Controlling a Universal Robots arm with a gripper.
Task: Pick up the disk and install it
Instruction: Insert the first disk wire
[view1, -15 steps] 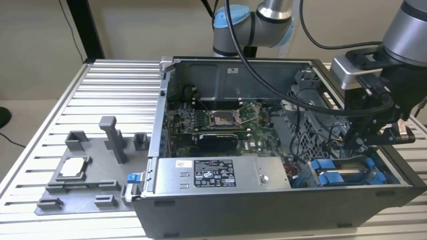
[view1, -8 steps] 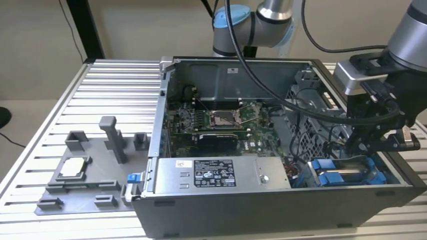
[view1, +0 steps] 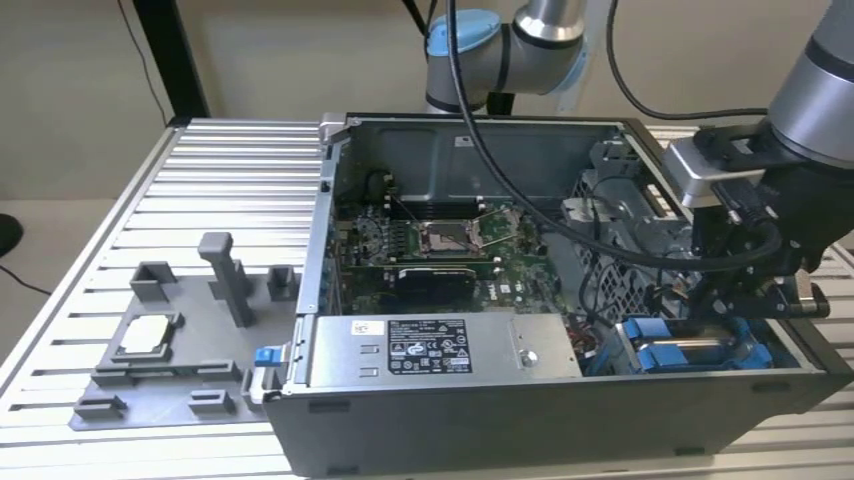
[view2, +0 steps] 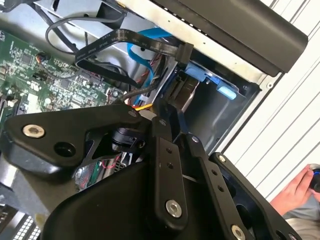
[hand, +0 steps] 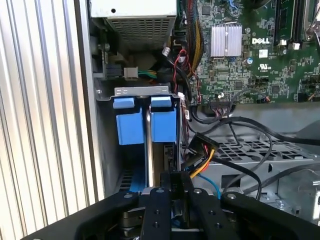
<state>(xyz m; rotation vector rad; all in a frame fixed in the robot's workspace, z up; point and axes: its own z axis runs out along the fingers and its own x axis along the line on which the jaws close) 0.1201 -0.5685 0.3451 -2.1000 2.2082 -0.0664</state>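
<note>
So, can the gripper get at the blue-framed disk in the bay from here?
Probably yes. The gripper hangs right at the drive bay, where the disk stands on edge. The cables run beside the bay, not across its opening.

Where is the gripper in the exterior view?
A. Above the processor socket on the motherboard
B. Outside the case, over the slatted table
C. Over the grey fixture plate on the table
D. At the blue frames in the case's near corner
D: in the exterior view the gripper reaches down into the computer case right at the blue frames in its near corner on the exterior view's right.
</note>
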